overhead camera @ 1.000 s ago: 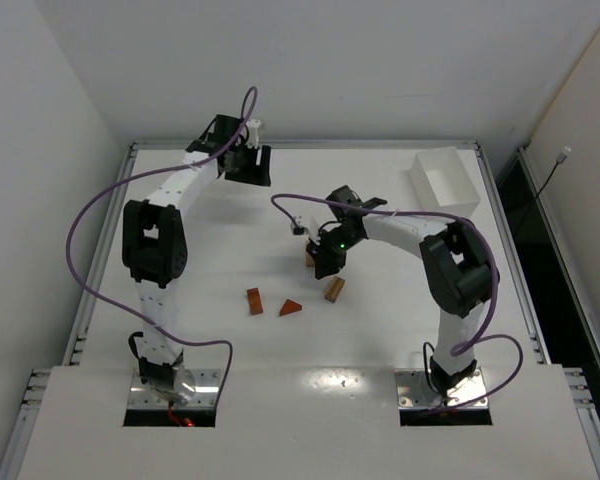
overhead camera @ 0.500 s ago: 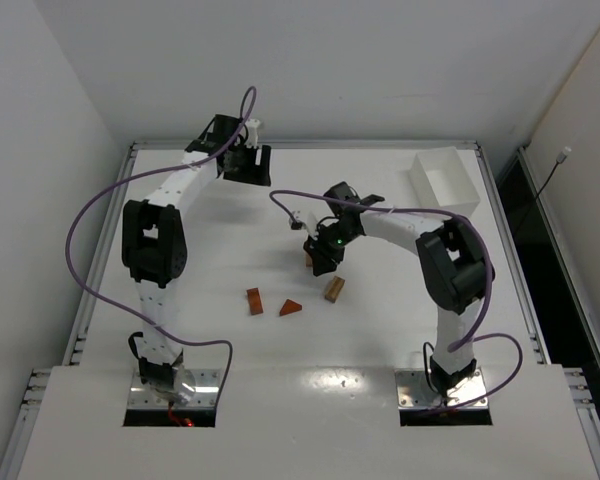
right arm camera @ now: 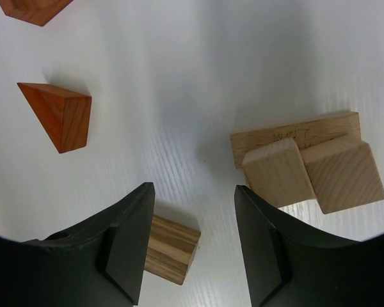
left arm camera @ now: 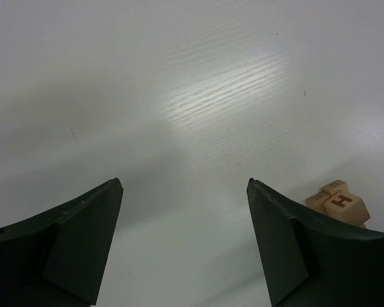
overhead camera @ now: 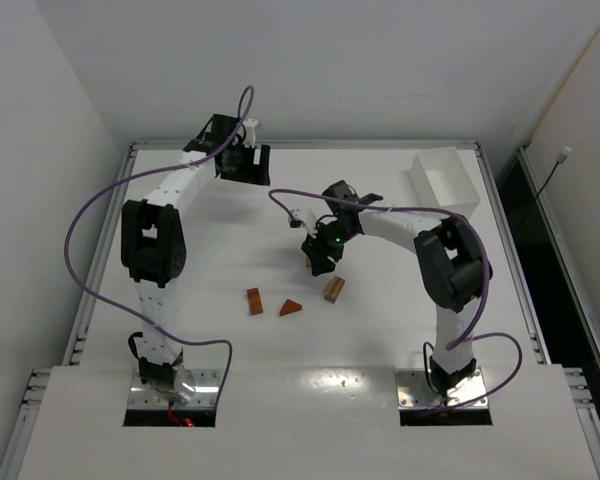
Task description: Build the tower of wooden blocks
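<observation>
Hovering beside the tower (right arm camera: pixel 305 167) with right gripper (right arm camera: pixel 192 208) released, holding nothing.
From the right wrist: tan stacked blocks just off the fingers (right arm camera: pixel 262 256) at 3 o'clock, striped brick (right arm camera: pixel 174 248) at 6 o'clock partly behind one finger, red wedge (right arm camera: pixel 59 114) at 10 o'clock. From above: stack near the table (overhead camera: pixel 400 325) centre, left gripper (left arm camera: pixel 184 192) at the table's 11 o'clock, likewise released and empty.
</observation>
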`<state>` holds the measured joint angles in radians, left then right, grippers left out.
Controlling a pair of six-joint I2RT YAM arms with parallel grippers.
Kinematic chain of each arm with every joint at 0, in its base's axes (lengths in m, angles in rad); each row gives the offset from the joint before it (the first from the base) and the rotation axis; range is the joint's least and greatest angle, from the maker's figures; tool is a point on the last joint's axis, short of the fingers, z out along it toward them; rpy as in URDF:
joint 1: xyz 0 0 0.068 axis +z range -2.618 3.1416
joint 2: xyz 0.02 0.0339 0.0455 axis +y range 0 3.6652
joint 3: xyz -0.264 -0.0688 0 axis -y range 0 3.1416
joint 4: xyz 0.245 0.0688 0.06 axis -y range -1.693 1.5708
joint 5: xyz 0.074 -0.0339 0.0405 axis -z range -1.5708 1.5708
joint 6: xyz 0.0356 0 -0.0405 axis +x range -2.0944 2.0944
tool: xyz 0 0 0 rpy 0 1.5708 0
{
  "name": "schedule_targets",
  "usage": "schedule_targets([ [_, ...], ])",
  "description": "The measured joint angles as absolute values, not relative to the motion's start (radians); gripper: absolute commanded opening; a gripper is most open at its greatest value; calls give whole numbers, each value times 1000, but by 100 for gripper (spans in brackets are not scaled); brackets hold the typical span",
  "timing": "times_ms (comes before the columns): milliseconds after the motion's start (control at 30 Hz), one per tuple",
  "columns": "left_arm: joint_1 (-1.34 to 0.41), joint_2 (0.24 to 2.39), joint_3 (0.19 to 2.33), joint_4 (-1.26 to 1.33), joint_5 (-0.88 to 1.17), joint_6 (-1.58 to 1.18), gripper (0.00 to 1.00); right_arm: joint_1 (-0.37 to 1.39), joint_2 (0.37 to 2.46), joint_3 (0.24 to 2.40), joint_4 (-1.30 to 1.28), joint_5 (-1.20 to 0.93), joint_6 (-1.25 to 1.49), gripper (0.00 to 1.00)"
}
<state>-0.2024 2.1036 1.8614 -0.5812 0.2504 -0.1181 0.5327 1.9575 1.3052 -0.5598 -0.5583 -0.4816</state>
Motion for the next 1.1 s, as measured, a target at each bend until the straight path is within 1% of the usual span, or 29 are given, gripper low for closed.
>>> schedule_targets([
  [133, -202, 2104, 1861, -581, 250, -118, 76, 533, 1966, 1306, -559, -555, -479, 50],
  [167, -202, 2104, 1861, -581, 250, -118, 76, 533, 1966, 1306, -559, -554, -478, 49],
  [200, -202, 2104, 1861, -581, 251, -118, 76, 533, 1966, 1306, -559, -554, -478, 44],
  [233, -202, 2104, 1861, -581, 253, -118, 76, 533, 1966, 1306, -558, -554, -478, 36],
  [267, -202, 2104, 1861, -581, 255, -118, 76, 533, 1966, 1306, -559, -554, -480, 23],
  [400, -202, 2104, 1861, -581, 258, -118, 76, 533, 1965, 1306, -561, -568, -499, 4],
  [433, -202, 2104, 1862, -581, 261, -118, 76, 533, 1964, 1305, -562, -576, -505, 2],
  [500, -202, 2104, 1861, -580, 265, -121, 75, 533, 1953, 1291, -559, -591, -517, 0],
  [667, -202, 2104, 1861, -575, 266, -125, 75, 533, 1855, 1203, -595, -641, -577, 0],
  [700, -202, 2104, 1861, -574, 266, -125, 73, 533, 1819, 1173, -599, -651, -589, 0],
  [733, -202, 2104, 1861, -574, 267, -129, 73, 533, 1783, 1149, -607, -658, -598, 0],
  [800, -202, 2103, 1855, -567, 271, -136, 68, 533, 1702, 1092, -595, -651, -586, 0],
  [867, -202, 2093, 1826, -553, 282, -145, 63, 532, 1625, 1043, -567, -620, -533, 0],
  [933, -205, 2074, 1772, -546, 296, -151, 59, 528, 1579, 1019, -520, -547, -422, 0],
  [1100, -238, 2021, 1602, -538, 305, -169, 59, 467, 1591, 1024, -392, -325, -142, 0],
])
